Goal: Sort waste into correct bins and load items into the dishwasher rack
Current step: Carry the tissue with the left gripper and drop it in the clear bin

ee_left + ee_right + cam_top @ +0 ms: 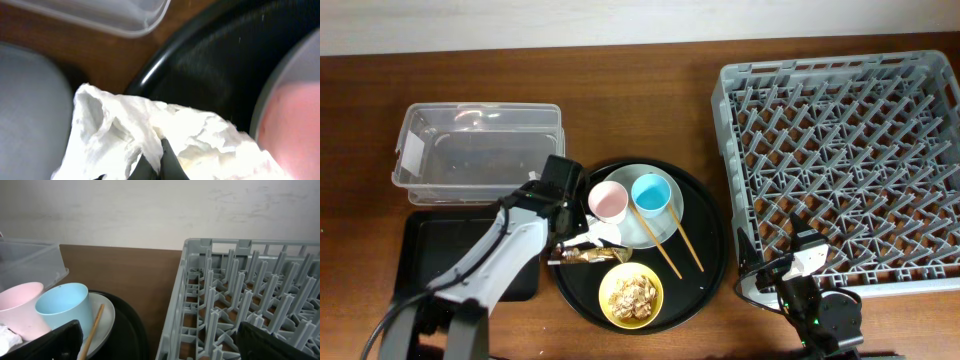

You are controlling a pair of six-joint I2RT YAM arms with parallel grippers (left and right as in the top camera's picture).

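Watching the left wrist feed, I see my left fingers [162, 159] pinching the crumpled white paper [120, 125] at the left rim of the round black tray [160, 62]; my right fingers [52, 341] sit spread beside the dishwasher rack [240, 280].

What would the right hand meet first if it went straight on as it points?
Likely the dishwasher rack: its wall and pegs lie ahead of one finger of the right hand. Between the fingers part of the rack shows too; depth unclear.

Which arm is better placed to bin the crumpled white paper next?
Left. The left gripper holds the paper at the round tray's edge, near the clear tub; the right gripper is open beside the rack, farther off.
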